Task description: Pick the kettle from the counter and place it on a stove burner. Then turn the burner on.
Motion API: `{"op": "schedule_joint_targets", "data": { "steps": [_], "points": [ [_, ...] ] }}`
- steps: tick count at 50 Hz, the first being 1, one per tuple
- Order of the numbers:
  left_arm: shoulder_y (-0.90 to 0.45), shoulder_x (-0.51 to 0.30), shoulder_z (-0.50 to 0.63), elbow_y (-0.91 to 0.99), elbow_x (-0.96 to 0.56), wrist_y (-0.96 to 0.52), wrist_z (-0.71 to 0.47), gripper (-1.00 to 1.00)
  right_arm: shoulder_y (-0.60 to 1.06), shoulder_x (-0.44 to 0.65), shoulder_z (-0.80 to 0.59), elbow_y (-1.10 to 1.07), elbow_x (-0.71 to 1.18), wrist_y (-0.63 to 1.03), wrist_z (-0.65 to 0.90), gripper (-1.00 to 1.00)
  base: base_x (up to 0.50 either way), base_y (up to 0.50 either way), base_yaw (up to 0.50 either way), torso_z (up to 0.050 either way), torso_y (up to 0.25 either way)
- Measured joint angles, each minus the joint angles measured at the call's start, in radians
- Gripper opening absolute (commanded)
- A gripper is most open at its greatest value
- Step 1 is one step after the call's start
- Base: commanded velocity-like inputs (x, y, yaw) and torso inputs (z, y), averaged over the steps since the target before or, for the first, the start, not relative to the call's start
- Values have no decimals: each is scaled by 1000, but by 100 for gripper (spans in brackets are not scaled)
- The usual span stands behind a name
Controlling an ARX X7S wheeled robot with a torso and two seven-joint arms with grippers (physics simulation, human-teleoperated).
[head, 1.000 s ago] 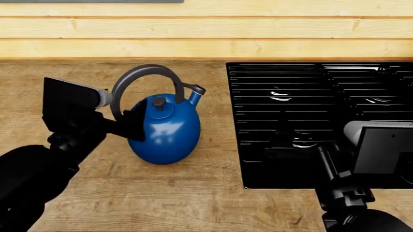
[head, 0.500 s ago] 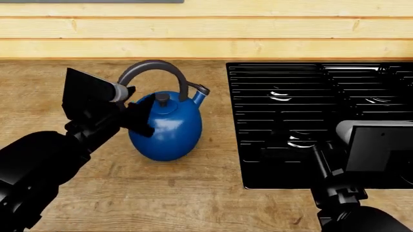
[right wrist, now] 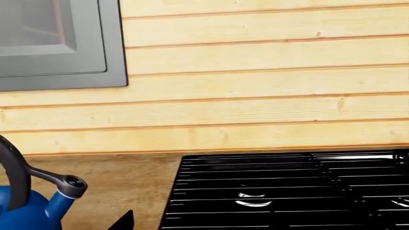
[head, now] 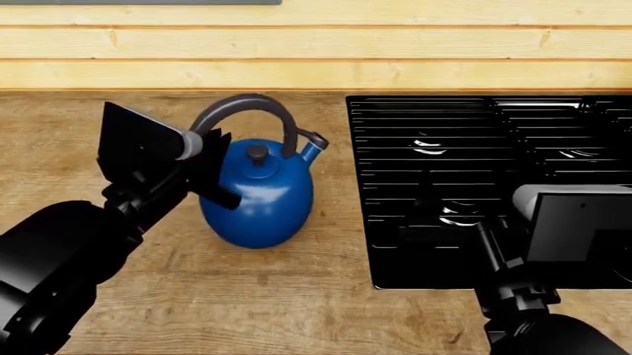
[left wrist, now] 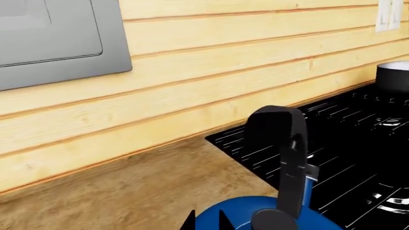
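The deep-blue kettle (head: pixel 262 196) stands on the wooden counter (head: pixel 296 310), left of the black cooktop (head: pixel 395 251). My left gripper (head: pixel 219 174) is against the kettle's left side, at the foot of the grey arched handle (head: pixel 247 102). In the left wrist view its two fingertips (left wrist: pixel 189 223) stand close together over the blue body (left wrist: pixel 233 218), beside the handle (left wrist: pixel 284 153). It looks shut on the handle's foot; the contact is hidden. My right gripper (head: pixel 491 238) hovers over the cooktop's front, open and empty. One tip shows in the right wrist view (right wrist: pixel 124 221). A burner (head: pixel 431 146) lies under the grate.
A pale plank wall (head: pixel 316 52) runs behind the counter. A grey panel (left wrist: pixel 57 38) hangs on it. A dark pot (left wrist: pixel 391 79) stands at the far end of the cooktop. The kettle's spout (right wrist: pixel 69 184) points towards the cooktop (right wrist: pixel 288 191).
My left gripper moved right and up against the kettle. The kettle shifted slightly right and its handle swung more upright. The right arm barely moved.
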State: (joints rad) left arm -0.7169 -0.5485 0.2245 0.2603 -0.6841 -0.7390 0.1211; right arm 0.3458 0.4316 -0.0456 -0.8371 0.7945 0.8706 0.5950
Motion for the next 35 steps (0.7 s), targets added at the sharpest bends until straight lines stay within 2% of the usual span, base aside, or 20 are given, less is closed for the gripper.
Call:
{"op": "schedule_joint_targets", "data": {
  "steps": [21, 35],
  "points": [
    [-124, 40, -12, 65, 24, 26, -66, -100, -9, 7, 41, 7, 15, -42, -4, 100, 0, -5, 0, 0, 0],
    [-167, 60, 1, 50, 33, 50, -57, -100, -10, 15, 52, 5, 25, -49, 1, 100, -119, -376, 0, 0, 1]
  ]
}}
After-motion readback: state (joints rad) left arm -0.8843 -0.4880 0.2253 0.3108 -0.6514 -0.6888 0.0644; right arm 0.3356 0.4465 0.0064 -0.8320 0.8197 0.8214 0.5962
